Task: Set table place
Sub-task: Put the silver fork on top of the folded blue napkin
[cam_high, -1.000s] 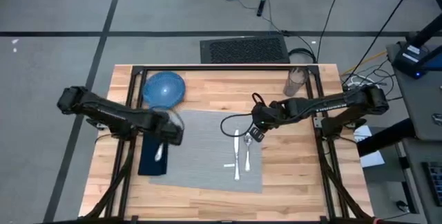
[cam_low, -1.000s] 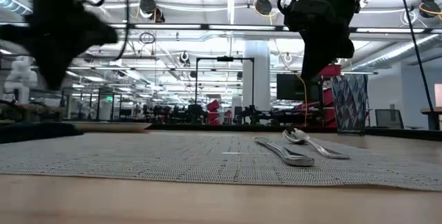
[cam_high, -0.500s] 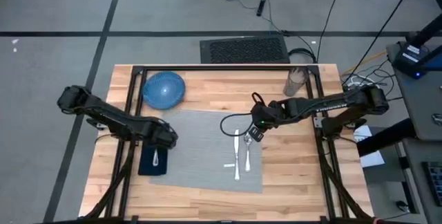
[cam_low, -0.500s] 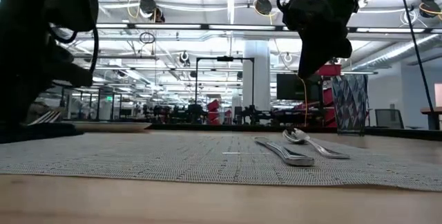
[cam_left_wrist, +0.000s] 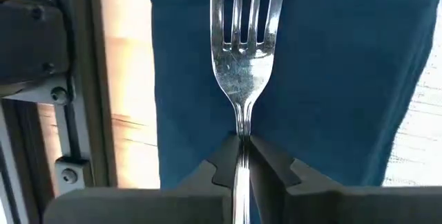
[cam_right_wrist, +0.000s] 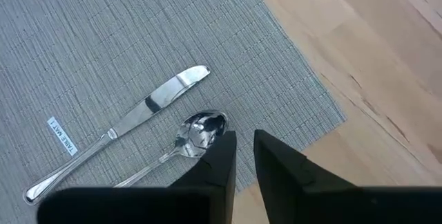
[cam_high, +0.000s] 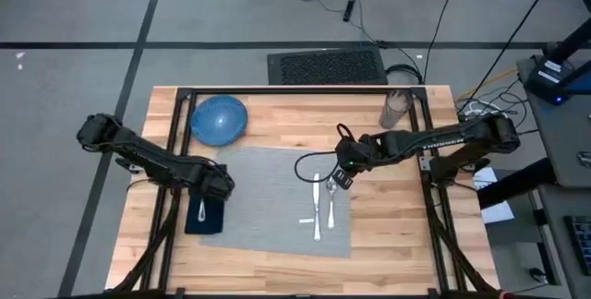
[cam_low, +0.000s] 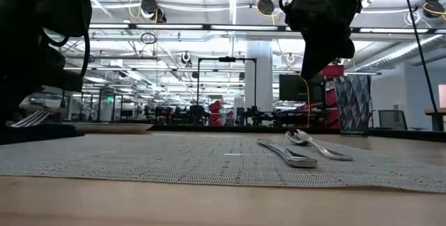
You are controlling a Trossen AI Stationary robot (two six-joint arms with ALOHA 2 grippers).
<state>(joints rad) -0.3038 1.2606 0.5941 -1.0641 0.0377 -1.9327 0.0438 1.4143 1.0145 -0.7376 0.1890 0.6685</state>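
**Steel fork held just above the napkin, plate and glass not placed yet**

Navy napkin (cam_high: 204, 214) sits at the left edge of my grey placemat (cam_high: 268, 188), and my left end effector (cam_high: 214, 185) is pinching the handle of the fork (cam_left_wrist: 242, 58), which is still just above that napkin with the tines pointing away from me. I'd guess lowering it and letting go is all that's left there. Moving right, the placemat itself lies flat mid-table (cam_high: 388, 244), a woven light-grey rectangle with a small white tag (cam_right_wrist: 61, 135). On its right side the knife (cam_right_wrist: 117, 131) and spoon (cam_right_wrist: 181, 144) already lie next to each other. My right end effector (cam_right_wrist: 245, 151) hovers just above them, fingers nearly pressed together and holding nothing. Still to do, by my reckoning: the blue dish (cam_high: 220, 119) is off the mat at the far left of the table, and the glass (cam_high: 395, 109) stands far right.
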